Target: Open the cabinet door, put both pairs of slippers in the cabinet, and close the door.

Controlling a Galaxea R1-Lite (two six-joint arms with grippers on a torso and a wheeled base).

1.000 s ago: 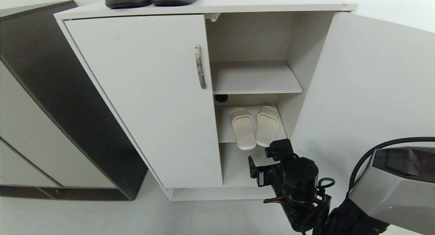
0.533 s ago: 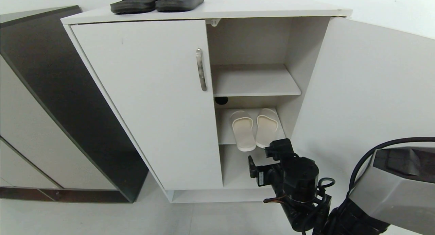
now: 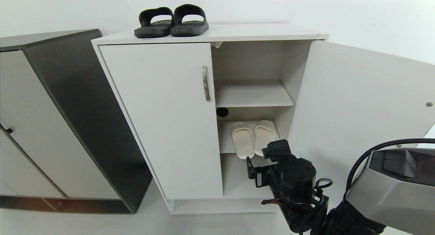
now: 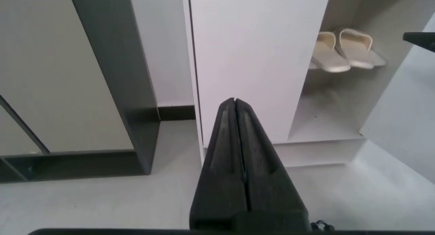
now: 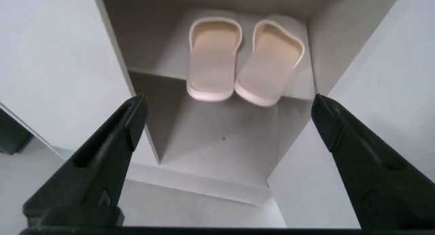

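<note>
Facing a tall white two-door laminate cabinet point(image 3: 258, 31), with its flat white right-hand door point(image 3: 353, 105) swung wide and its left-hand door point(image 3: 163, 116), fitted with a slim upright metal handle point(image 3: 206, 83), shut. Inside the open half: a bare white upper shelf point(image 3: 253, 94), and below it a middle shelf point(image 3: 225, 139) carrying a pair of cream moulded foam slippers point(image 3: 253, 138), side by side, near ends slightly over the front edge. Up on top of the cabinet, above the shut door: a pair of black rubber slide slippers point(image 3: 171, 22), touching each other, well apart from both arms, and by the look of it the pair left to stow.

Low in front of the open half: the black two-fingered right gripper point(image 5: 228, 113), jaws spread wide, holding nothing, near the cream pair but clear of it. Pointed toward the shut door and the cabinet's foot, well apart from both: the black left gripper point(image 4: 234, 102), jaws pressed flat together, nothing between them.

Judging the black pair: likely light, springy rather than stiff, matte and grippy enough, not fragile. Probably best pinched across a strap arch, or over the two adjoining inner sidewalls at once — expect flex and sag at the unsupported ends, and a chance of one slipper sliding free if taken together.
</note>
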